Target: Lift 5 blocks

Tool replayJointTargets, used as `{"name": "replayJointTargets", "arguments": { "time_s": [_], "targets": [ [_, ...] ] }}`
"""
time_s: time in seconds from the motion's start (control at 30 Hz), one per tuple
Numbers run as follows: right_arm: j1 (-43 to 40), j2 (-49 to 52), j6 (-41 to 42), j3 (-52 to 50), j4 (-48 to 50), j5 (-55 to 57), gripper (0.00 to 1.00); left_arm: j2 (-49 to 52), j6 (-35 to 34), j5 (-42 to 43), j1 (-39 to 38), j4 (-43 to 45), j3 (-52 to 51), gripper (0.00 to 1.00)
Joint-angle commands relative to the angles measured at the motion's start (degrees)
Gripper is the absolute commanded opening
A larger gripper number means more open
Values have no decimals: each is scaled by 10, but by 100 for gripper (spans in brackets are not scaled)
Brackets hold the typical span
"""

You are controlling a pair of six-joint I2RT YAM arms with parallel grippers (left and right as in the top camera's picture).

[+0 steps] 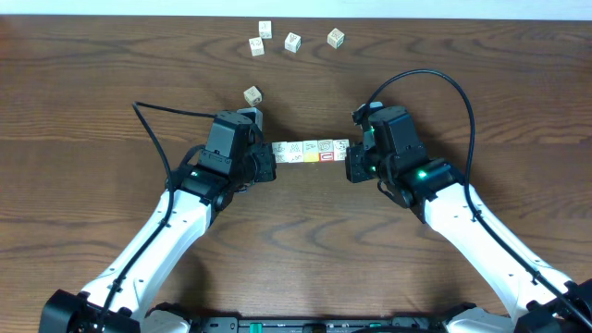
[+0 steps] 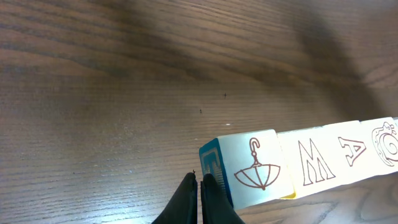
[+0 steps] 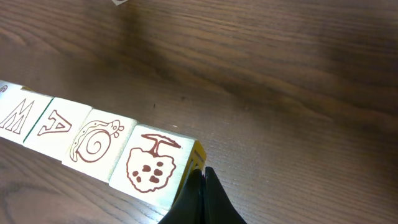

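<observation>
Row of five blocks [image 1: 310,150] pinched end-to-end between left gripper [image 1: 265,159] and right gripper [image 1: 352,165]. Both claws closed tight, gripping nothing. Lift already started.

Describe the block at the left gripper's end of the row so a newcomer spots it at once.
Above the wooden table, a straight row of five blocks is held between the left gripper and the right gripper. It is the end block beside the shut left gripper. Only its top shows a red-brown umbrella; its neighbour shows a W.
</observation>
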Motion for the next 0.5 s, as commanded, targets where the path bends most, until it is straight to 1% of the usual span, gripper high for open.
{"name": "replayJointTargets", "arguments": {
  "time_s": [0.0,0.47],
  "targets": [
    [51,-2,-3,6,12,-183,1,-16,-8,141,-28,25,51,7],
    [51,-2,-3,6,12,-183,1,-16,-8,141,-28,25,51,7]
  ]
}}
